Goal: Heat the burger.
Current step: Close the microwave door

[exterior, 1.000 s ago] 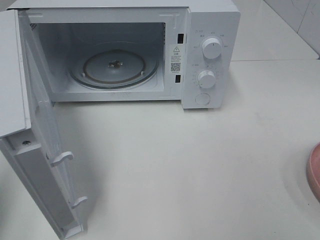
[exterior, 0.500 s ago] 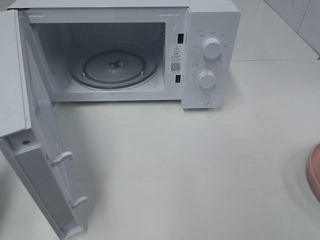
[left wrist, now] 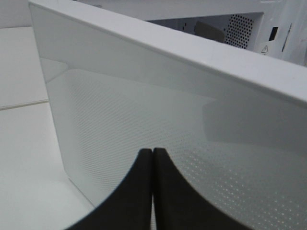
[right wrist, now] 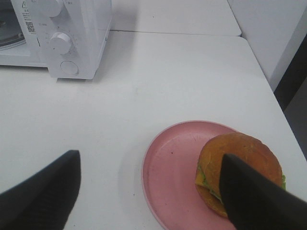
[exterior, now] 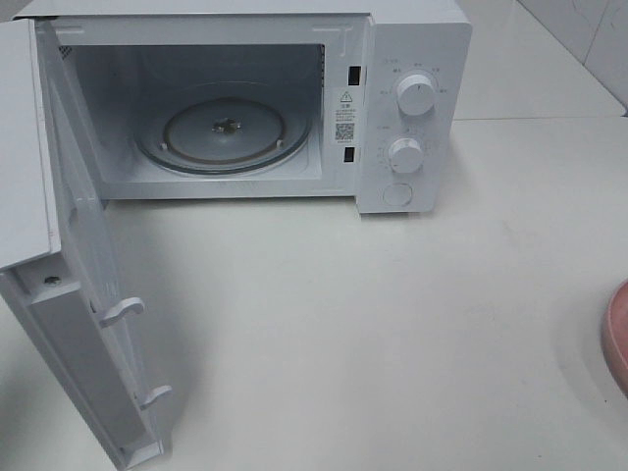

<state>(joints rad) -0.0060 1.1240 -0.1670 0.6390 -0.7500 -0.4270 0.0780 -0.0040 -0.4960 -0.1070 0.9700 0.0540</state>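
Right wrist view is showing the right gripper (right wrist: 148,191) hovering with its two dark fingers (right wrist: 45,189) spread wide and gripping nothing. Between and just beyond them, the burger (right wrist: 240,160), with a glossy golden-brown bun, yellow cheese and green lettuce, is sitting on the round pink plate (right wrist: 170,172). It is lying off-centre in the gap, close against one finger and partly hidden by it, so the gripper is likely needing to shift sideways toward it before descending. The plate is resting near the right edge of the white tabletop (exterior: 392,324); only its rim (exterior: 616,334) is showing in the exterior high view. The white microwave oven (exterior: 412,108) is standing at the back edge, with its door (exterior: 88,324) swung open. The left gripper (left wrist: 152,191) is pressing its fingers shut, empty, beside that door, well away from the burger. The right arm is clearly nearer.
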